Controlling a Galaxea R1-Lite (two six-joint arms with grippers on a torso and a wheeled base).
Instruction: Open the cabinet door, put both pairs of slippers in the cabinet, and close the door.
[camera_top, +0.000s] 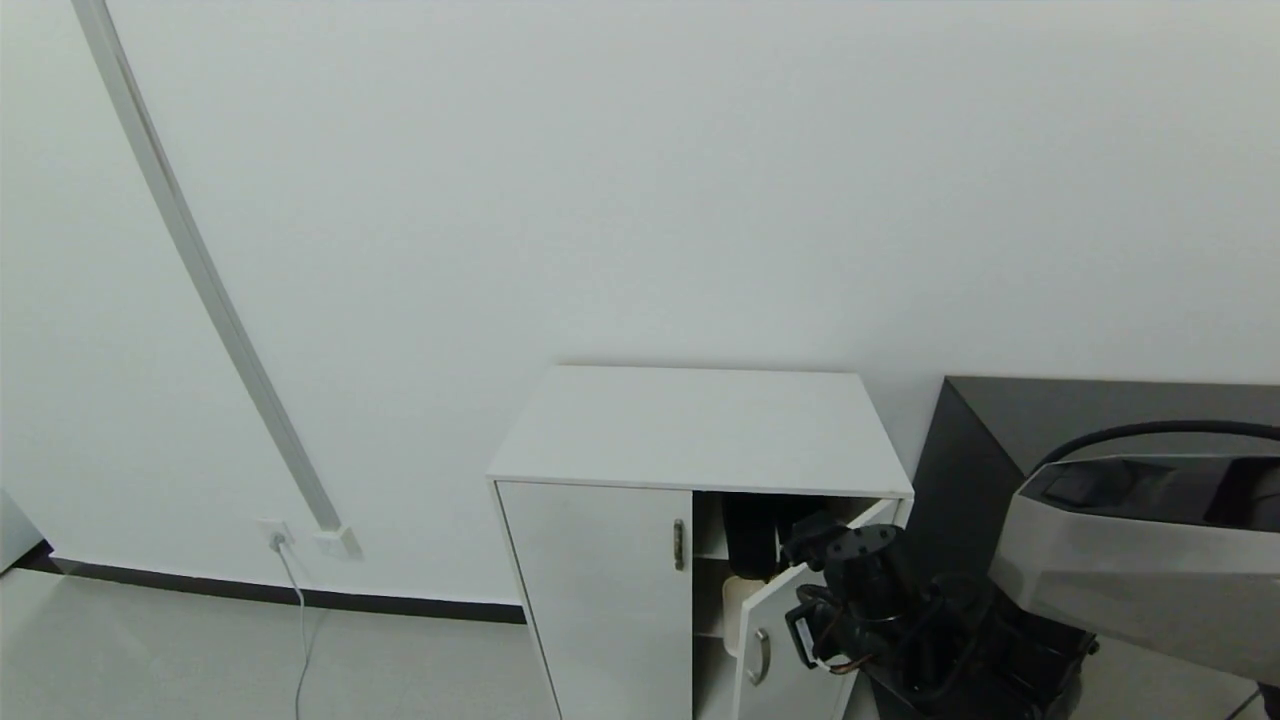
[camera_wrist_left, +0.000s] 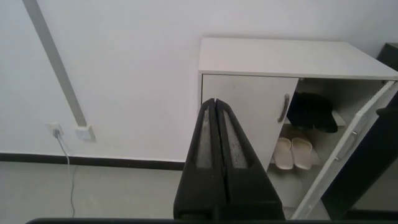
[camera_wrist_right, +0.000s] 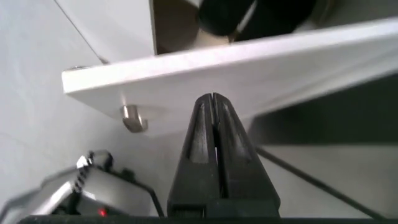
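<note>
A white cabinet (camera_top: 690, 430) stands against the wall with its left door (camera_top: 600, 600) closed and its right door (camera_top: 785, 650) swung partway open. Inside, a black pair of slippers (camera_wrist_left: 311, 112) lies on the upper shelf. A beige pair of slippers (camera_wrist_left: 293, 152) sits on the shelf below. My right gripper (camera_wrist_right: 212, 98) is shut with nothing in it, its tip against the outer face of the open door (camera_wrist_right: 249, 68), beside the metal handle (camera_wrist_right: 132, 118). My left gripper (camera_wrist_left: 216, 102) is shut and empty, held well back from the cabinet (camera_wrist_left: 292, 56) and facing its front.
A black unit (camera_top: 1000, 420) stands close to the cabinet's right side, behind the open door. A wall socket with a hanging cable (camera_top: 275, 535) and a slanted cable duct (camera_top: 200, 270) are on the wall to the left. Bare floor (camera_top: 200, 650) lies left of the cabinet.
</note>
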